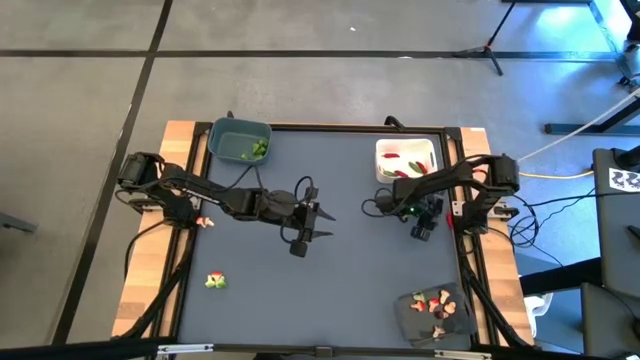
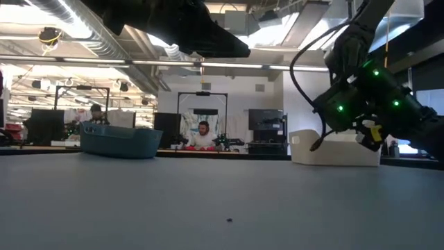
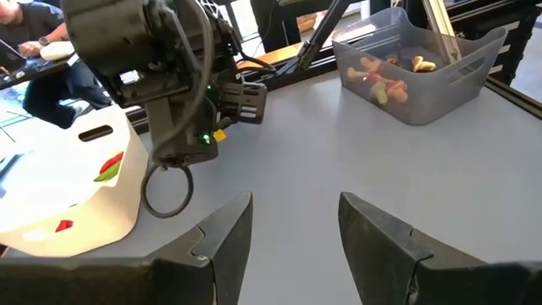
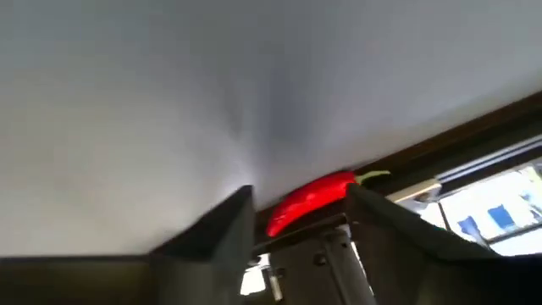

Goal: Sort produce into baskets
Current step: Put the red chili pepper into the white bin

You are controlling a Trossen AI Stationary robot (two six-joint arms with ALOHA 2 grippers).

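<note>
One glossy red chili pepper [image 4: 312,202], green stem, between open right gripper [image 4: 298,212] jaws; left gripper [image 3: 292,224] jaws spread.

A dark blue-grey table top [image 1: 330,270] sits in a black frame, with bare wood strips [image 1: 140,290] along the left edge. Beyond it — grey floor crossed by black tape lines [image 1: 120,130], a tripod stand [image 1: 492,48], and a seated person [image 2: 202,134] among monitors [image 2: 264,119].
</note>
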